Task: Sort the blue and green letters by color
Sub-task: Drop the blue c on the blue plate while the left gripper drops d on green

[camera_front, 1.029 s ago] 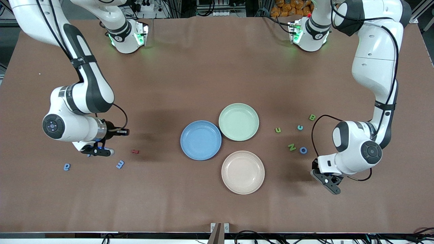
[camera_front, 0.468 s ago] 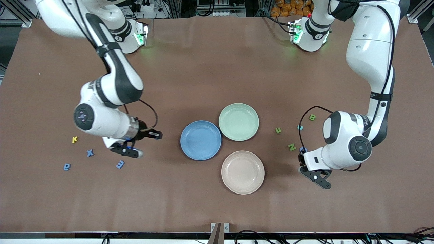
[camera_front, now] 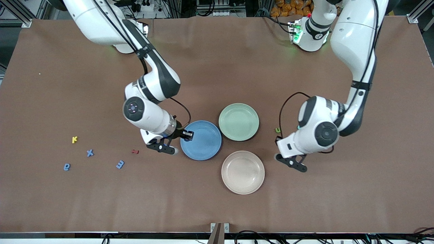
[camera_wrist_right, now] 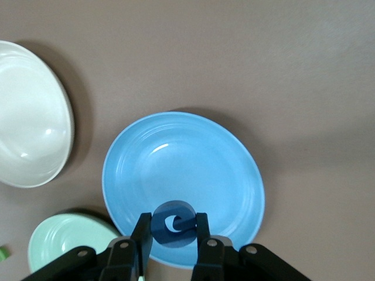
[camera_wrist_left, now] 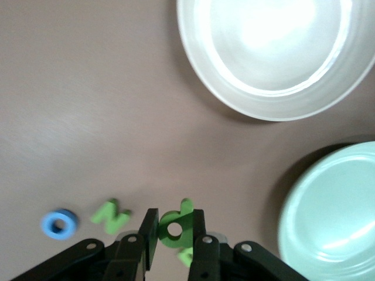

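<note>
My right gripper (camera_front: 169,149) is shut on a blue letter G (camera_wrist_right: 173,223) and hangs over the rim of the blue plate (camera_front: 203,142), which holds nothing. My left gripper (camera_front: 294,164) is shut on a green letter P (camera_wrist_left: 176,225) over the table beside the pale pink plate (camera_front: 242,172). Below it lie a green N (camera_wrist_left: 110,213) and a blue O (camera_wrist_left: 59,224). A green U (camera_front: 277,129) lies near the bare green plate (camera_front: 238,122). Blue X (camera_front: 90,153), Q (camera_front: 66,166) and E (camera_front: 120,164) lie toward the right arm's end.
A yellow K (camera_front: 75,139) and a small red letter (camera_front: 135,151) lie among the blue letters toward the right arm's end. The three plates sit close together in the table's middle. The left arm's body hides the table around the green U.
Both arms swung inward toward the plates. The right gripper carried its blue letter from the letter cluster to the blue plate's rim; the left gripper carried its green letter toward the green plate.
</note>
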Tool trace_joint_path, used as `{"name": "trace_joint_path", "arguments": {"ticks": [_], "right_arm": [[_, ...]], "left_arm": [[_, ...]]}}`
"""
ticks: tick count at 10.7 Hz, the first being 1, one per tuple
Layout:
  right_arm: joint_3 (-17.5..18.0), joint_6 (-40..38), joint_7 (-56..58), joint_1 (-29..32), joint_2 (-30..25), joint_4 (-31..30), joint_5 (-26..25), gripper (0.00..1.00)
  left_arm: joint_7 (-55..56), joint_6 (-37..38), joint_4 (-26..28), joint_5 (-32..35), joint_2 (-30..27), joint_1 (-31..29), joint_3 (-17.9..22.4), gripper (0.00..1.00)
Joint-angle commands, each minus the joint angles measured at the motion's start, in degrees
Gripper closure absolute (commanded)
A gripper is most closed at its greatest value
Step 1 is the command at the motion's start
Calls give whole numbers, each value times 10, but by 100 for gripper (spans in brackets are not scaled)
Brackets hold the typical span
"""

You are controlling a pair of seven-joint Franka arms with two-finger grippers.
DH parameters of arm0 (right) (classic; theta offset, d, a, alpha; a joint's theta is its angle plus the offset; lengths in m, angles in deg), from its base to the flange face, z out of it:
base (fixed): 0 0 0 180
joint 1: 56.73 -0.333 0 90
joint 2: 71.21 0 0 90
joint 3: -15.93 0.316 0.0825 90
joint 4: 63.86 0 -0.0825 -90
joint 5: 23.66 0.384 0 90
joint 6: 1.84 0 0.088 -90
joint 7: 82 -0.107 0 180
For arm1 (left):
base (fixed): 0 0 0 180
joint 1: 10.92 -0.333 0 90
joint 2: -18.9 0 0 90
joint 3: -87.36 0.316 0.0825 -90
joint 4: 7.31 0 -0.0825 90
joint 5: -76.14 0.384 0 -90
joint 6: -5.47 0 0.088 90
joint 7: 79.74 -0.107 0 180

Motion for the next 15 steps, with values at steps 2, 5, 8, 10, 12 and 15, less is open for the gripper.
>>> {"name": "trace_joint_path", "arguments": {"ticks": [2,5,8,10,12,15], "right_arm": [[-7,14,-64,-27,41,20,-34,0],[-18,-17,-67,-20,35,19,-62,0],[-63,-69,-61,-18,33,19,-95,0],[-92,-83,12,2,28,17,-112,0],[-92,-116,158,71,-11,-9,-113,0],[-93,-112,317,153,-29,-44,-114,0]], "left_arm": [[185,-13,37,-5,-17,68,5,100],[324,-54,37,-9,5,113,3,100],[395,-61,36,-3,19,150,4,100],[444,-61,33,-3,25,165,4,87],[463,-61,33,-3,24,167,5,0],[463,-46,35,-1,1,151,15,0]]}}
